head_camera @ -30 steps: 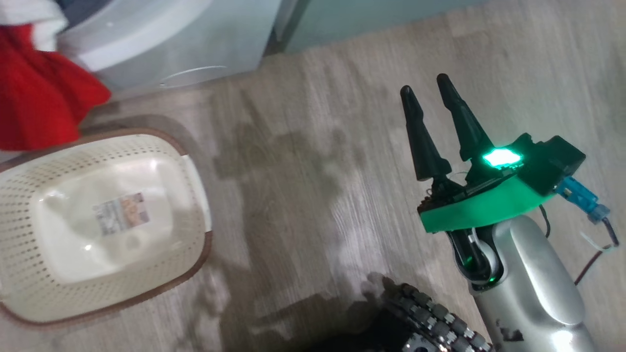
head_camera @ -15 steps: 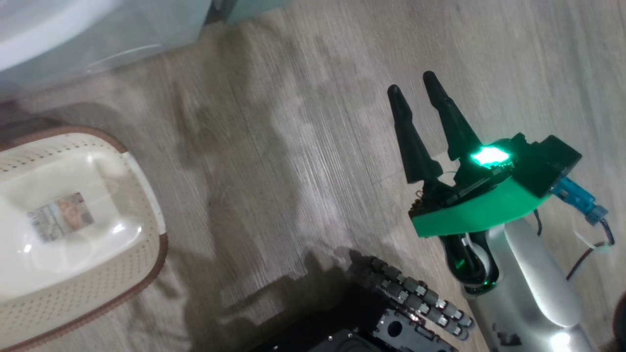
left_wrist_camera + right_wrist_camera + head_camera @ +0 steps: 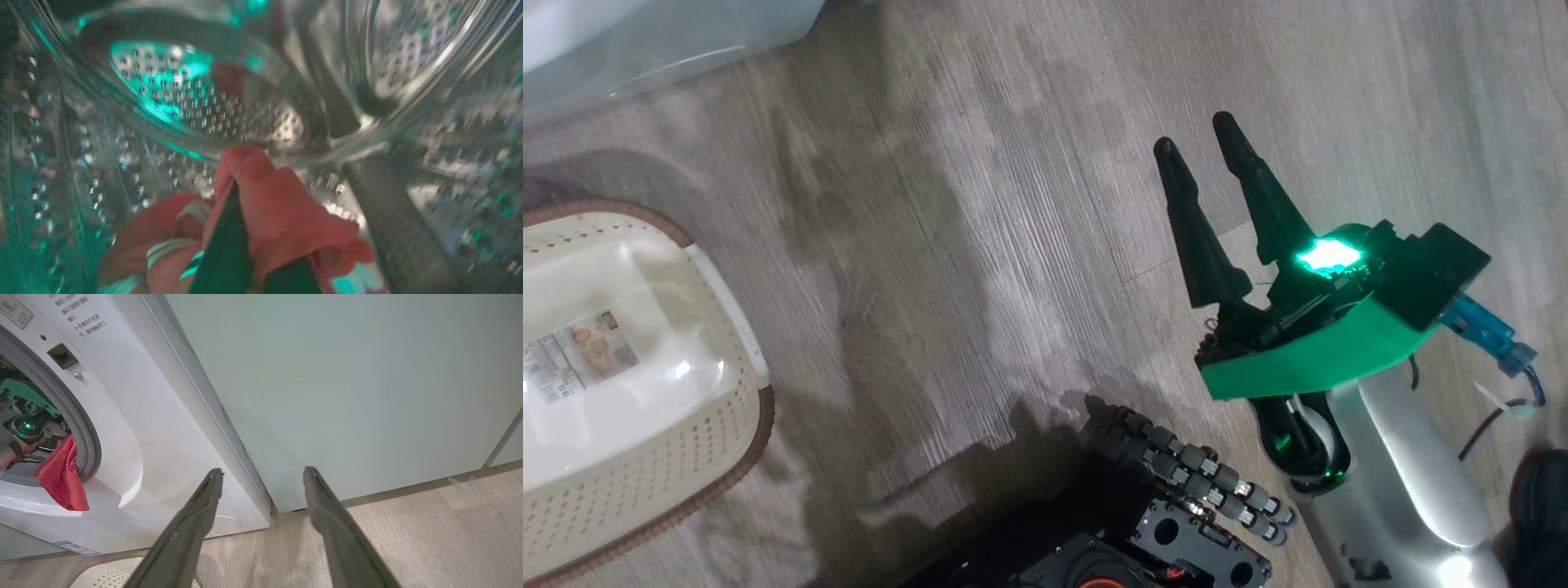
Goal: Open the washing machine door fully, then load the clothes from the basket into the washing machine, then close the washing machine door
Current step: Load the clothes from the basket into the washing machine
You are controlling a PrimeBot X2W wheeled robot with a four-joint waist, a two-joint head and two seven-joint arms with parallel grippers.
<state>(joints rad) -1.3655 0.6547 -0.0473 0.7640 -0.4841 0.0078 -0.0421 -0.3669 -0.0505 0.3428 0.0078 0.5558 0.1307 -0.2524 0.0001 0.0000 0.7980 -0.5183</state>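
The clothes (image 3: 286, 220), red fabric with white stripes, are inside the washing machine's steel drum (image 3: 196, 102). They are bunched over the left tool (image 3: 237, 212), whose dark fingers are pressed together, pinching the fabric. The perforated drum wall curves around them under a green glow, and this view is blurred.

In the right wrist view, part of the red fabric hangs out over the lower lip of the grey gasket (image 3: 88, 433) at the mouth of the washing machine (image 3: 163, 437). The left arm (image 3: 26, 425), showing a small green light, reaches in through that mouth.

The basket (image 3: 645, 506) sits on the floor (image 3: 1013, 204) just in front of the washing machine, below its opening. Its cream perforated wall, brown rim and the paper label (image 3: 576, 359) on its bottom are visible.

The right tool (image 3: 1196, 135) is outside the washing machine and to its right, over the wood-look floor. Its two long fingers are spread apart with nothing between them. In its own wrist view they point toward the seam where the washing machine's side meets the pale green cabinet (image 3: 347, 396), which stands just beside the washing machine on that side.

The robot's black base (image 3: 1143, 531) is on the floor, well apart from the washing machine.
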